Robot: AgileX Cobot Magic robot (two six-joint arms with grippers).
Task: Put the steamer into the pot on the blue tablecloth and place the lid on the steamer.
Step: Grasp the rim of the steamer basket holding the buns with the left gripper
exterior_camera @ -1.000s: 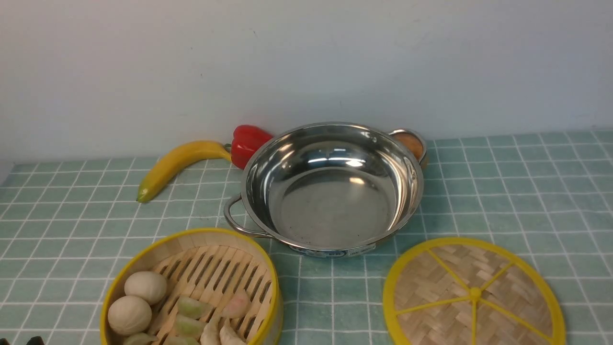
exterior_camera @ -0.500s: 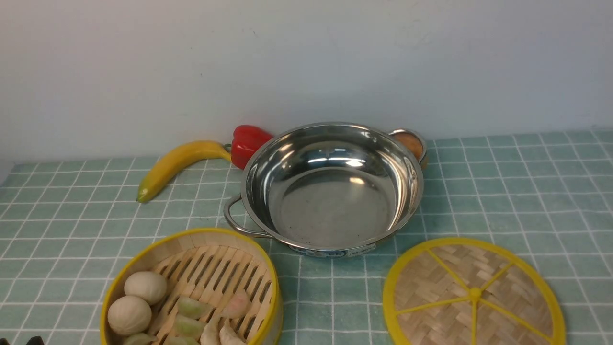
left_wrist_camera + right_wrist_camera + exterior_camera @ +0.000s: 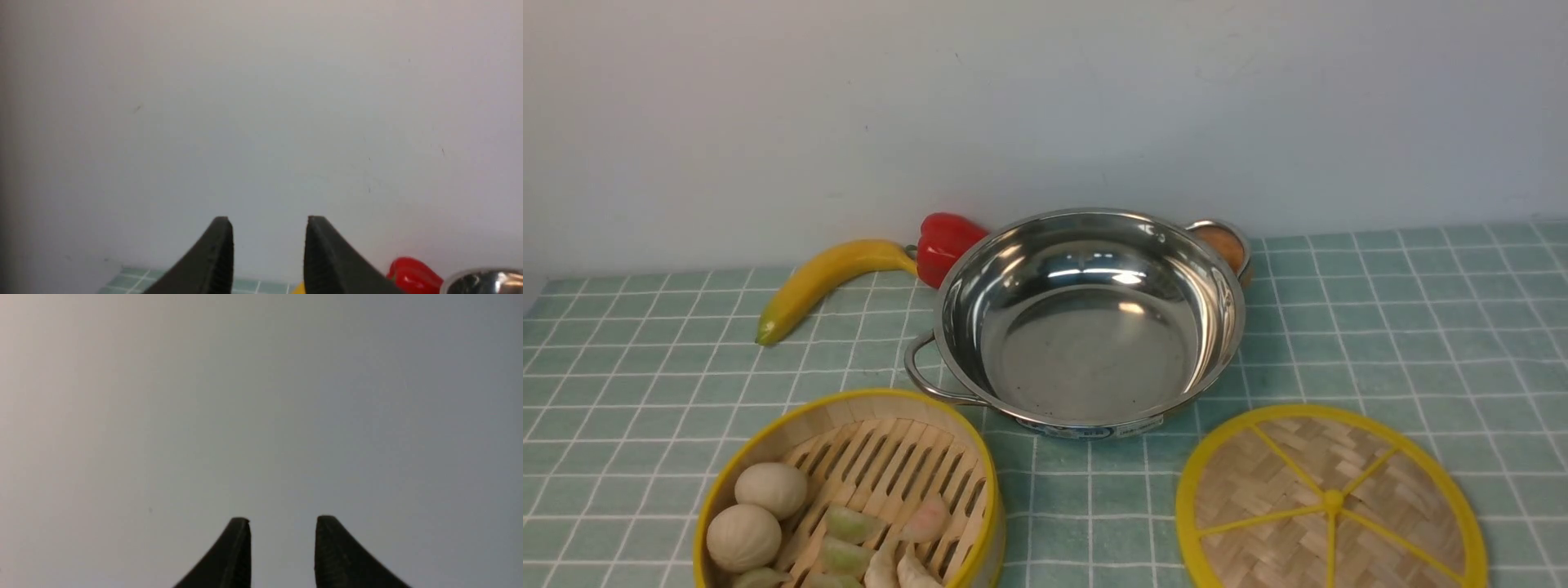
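pot (image 3: 487, 280) well apart from left end effector (image 3: 268, 221)

The pot (image 3: 1086, 351) is seen standing empty on the blue tablecloth (image 3: 1380, 327), toward the desk's far edge. The steamer (image 3: 898, 457), in which buns (image 3: 770, 488) and dumplings (image 3: 849, 523) are held, is set at the near edge, just beside the pot's left loop handle. The lid (image 3: 1331, 498) is laid flat at the near edge, right of the steamer. A banana (image 3: 825, 282) and a red pepper (image 3: 943, 245) are placed along the far edge, left of the pot.
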